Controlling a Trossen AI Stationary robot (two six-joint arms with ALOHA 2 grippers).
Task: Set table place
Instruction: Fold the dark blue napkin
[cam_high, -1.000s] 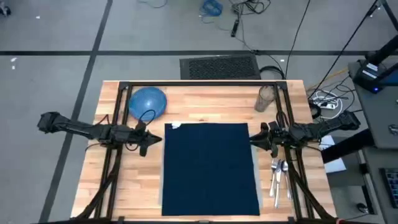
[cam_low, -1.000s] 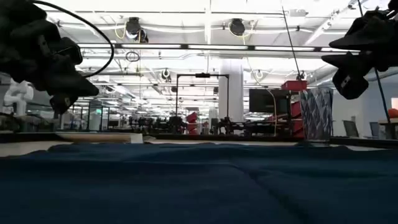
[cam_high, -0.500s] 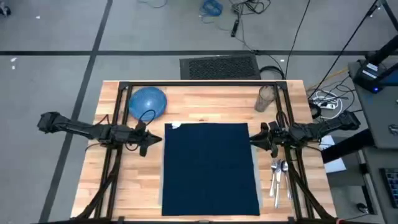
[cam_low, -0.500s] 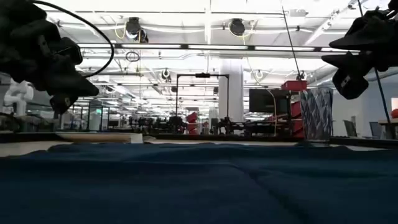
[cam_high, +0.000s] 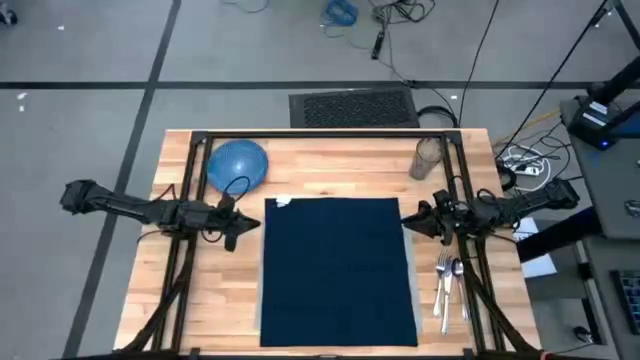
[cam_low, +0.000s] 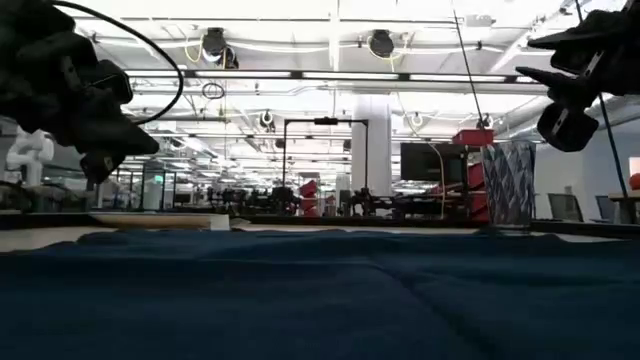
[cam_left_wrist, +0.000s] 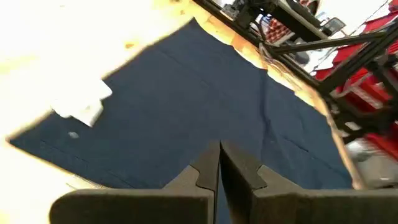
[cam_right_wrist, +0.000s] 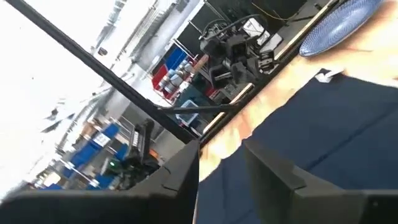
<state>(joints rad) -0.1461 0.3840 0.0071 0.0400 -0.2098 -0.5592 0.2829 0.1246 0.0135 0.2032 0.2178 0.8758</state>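
A dark navy cloth (cam_high: 340, 270) lies flat in the middle of the table (cam_high: 320, 170). It covers nearly all of the light-grey place mat, of which a thin strip (cam_high: 412, 285) shows along the cloth's right edge. A small white tag (cam_high: 283, 203) sits at the cloth's far left corner. My left gripper (cam_high: 255, 224) hovers shut just off the cloth's left edge, and in its wrist view it (cam_left_wrist: 219, 148) looks over the cloth. My right gripper (cam_high: 408, 222) hovers open at the cloth's right edge, its fingers (cam_right_wrist: 186, 163) apart with nothing between them.
A blue dish (cam_high: 238, 163) sits at the far left of the table and a clear glass (cam_high: 428, 157) at the far right. Cutlery (cam_high: 448, 282) lies on the wood right of the cloth. Black frame rails (cam_high: 320, 138) run along the table's far side and both ends.
My right gripper has drawn back a little toward the table's right edge and risen slightly, tipping as it went. The left arm and the cloth have kept still.
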